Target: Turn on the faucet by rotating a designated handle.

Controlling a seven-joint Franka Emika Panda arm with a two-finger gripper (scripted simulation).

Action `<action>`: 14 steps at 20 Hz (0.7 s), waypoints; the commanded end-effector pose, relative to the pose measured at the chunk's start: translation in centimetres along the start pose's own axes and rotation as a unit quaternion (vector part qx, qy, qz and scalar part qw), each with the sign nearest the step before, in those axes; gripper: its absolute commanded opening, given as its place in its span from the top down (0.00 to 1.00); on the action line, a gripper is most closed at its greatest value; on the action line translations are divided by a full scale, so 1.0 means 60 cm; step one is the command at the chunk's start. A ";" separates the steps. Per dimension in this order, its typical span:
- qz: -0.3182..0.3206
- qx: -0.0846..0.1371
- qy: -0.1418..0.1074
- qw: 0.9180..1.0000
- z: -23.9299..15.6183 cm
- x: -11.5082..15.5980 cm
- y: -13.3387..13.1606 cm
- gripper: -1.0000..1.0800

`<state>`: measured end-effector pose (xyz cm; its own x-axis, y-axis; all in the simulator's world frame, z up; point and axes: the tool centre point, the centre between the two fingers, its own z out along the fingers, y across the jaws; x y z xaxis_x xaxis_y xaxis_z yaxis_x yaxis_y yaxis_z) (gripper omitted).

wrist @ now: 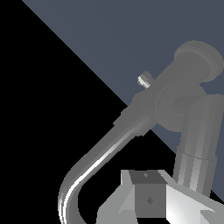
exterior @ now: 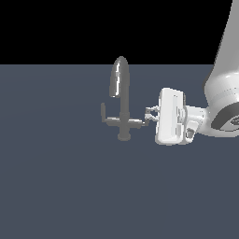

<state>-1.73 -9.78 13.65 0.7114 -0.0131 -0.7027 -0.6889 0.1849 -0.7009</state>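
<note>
a flat, dark slate-blue surface point(exterior: 56, 186) carries the scene, plain and unmarked, running back to a straight edge where black begins. the faucet point(exterior: 122, 107) stands directly on it by its round base post, upright, near the middle and slightly toward the exterior view's right. in the wrist view the same blue-grey surface point(wrist: 131, 39) shows behind the grey metal tap.

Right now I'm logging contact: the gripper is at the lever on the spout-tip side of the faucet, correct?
Not quite. The exterior view shows the gripper at the handle on the faucet's other side, opposite the spout's drooping tip.
</note>
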 end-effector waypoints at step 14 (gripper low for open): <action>0.001 -0.001 -0.005 1.000 -0.005 -0.002 0.092 1.00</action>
<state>-4.56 -9.07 12.53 0.7358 0.0048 -0.6771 -0.6667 0.1805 -0.7232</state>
